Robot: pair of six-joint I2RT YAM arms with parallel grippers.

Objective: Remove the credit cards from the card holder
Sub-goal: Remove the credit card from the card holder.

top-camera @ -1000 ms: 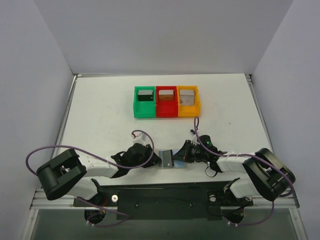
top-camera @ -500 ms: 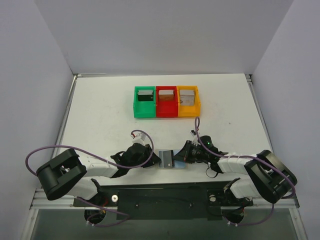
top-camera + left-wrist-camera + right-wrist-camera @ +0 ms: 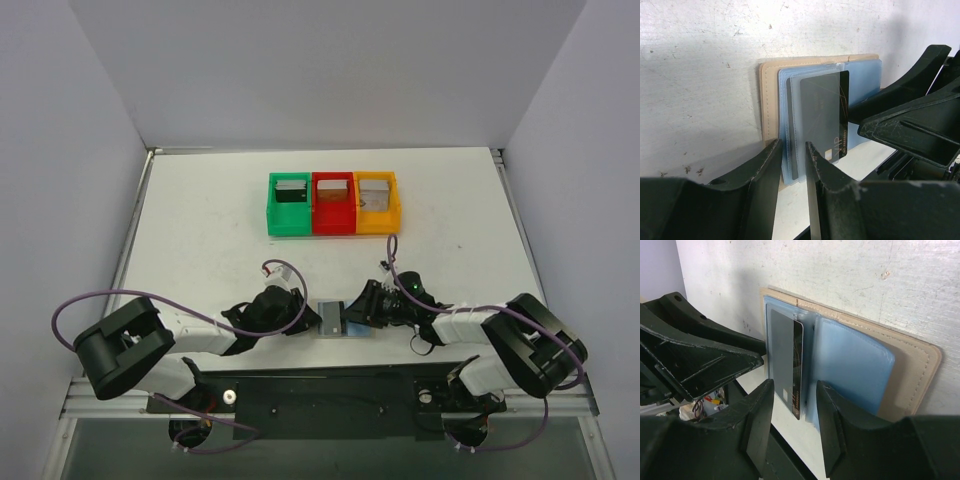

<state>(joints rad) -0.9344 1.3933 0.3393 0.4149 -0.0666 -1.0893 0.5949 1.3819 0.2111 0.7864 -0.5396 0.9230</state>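
Holding the left gripper [image 3: 792,145] part open at the card holder's left edge, not pinching the bluish pocket panels between its fingers [image 3: 771,165]. Holding the right gripper [image 3: 795,387] released, jaws standing parted on either side of the dark credit card [image 3: 785,355], pressing on neither face of it. Sticking partway out of a clear sleeve, that credit card, lettered "VIP" along one edge and resting against the left-hand pocket panel. Lying opened out on the white table [image 3: 200,230], close to its near edge, tan border framing the blue panels, the right-hand panel bare. Reaching in low from opposite sides, left arm from the left and right arm from the right, meeting over the card holder. Standing well apart, toward the far side of the table, in a touching row: green bin [image 3: 290,224], red bin [image 3: 334,226], orange bin [image 3: 378,224]. Carrying one of the other cards [image 3: 291,190] in each bin, in grey, brownish and grey tones.
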